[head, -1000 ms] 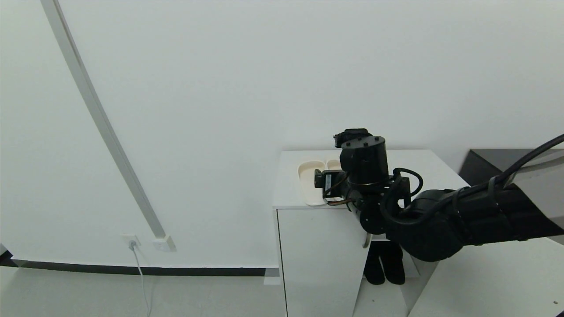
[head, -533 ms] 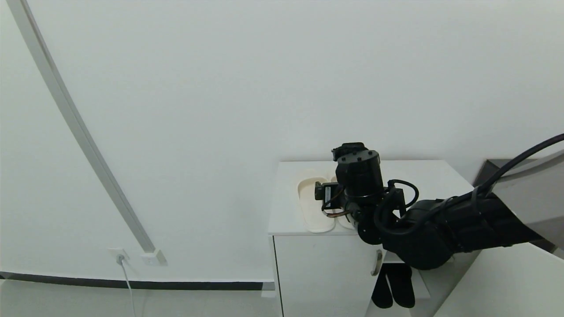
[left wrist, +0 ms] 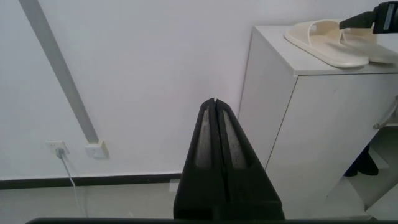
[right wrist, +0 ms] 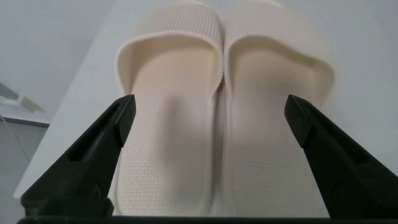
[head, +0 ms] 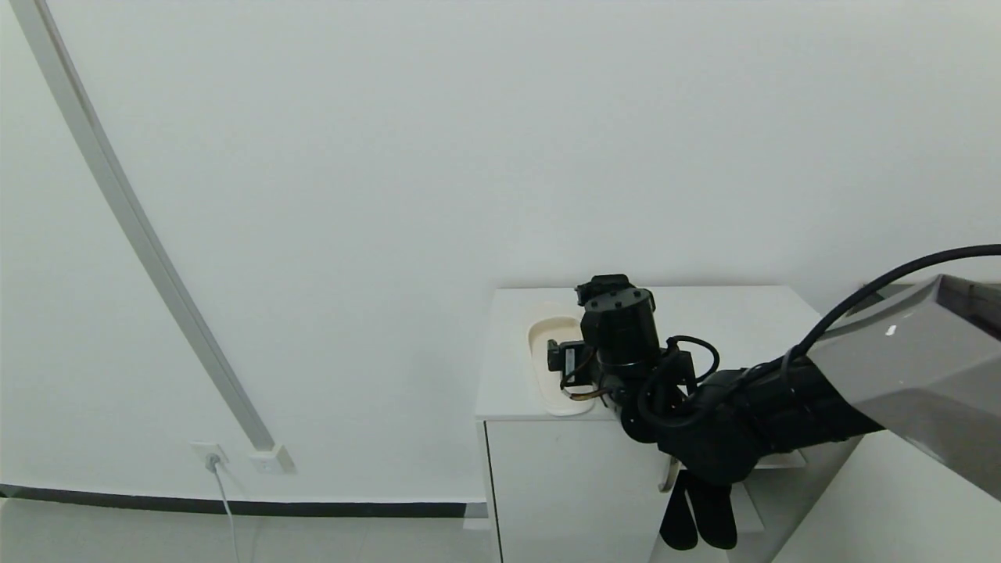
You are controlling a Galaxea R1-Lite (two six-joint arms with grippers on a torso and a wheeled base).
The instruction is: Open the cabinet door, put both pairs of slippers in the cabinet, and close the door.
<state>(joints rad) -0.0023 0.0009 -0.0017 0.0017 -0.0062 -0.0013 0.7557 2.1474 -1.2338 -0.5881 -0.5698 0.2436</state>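
The cabinet (head: 571,485) stands against the wall. The right arm (head: 751,430) lies across its top front edge, with the right end effector (right wrist: 208,109) spread wide astride the cream slippers (right wrist: 174,124) on top. Black slippers (head: 700,520) sit inside the open side. The left end effector (left wrist: 214,106), fingers pressed together, hangs left of the cabinet.

Plain white wall (head: 391,156) carries a grey conduit (head: 141,234) and socket (head: 206,451).

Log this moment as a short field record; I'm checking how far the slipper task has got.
cream slippers: side by side on top of the cabinet
black slippers: on a low shelf inside the cabinet
right gripper: open, one finger on either side of the cream slippers, not closed on them
left gripper: shut, empty, apart from the cabinet
progress: cream slippers not yet inside
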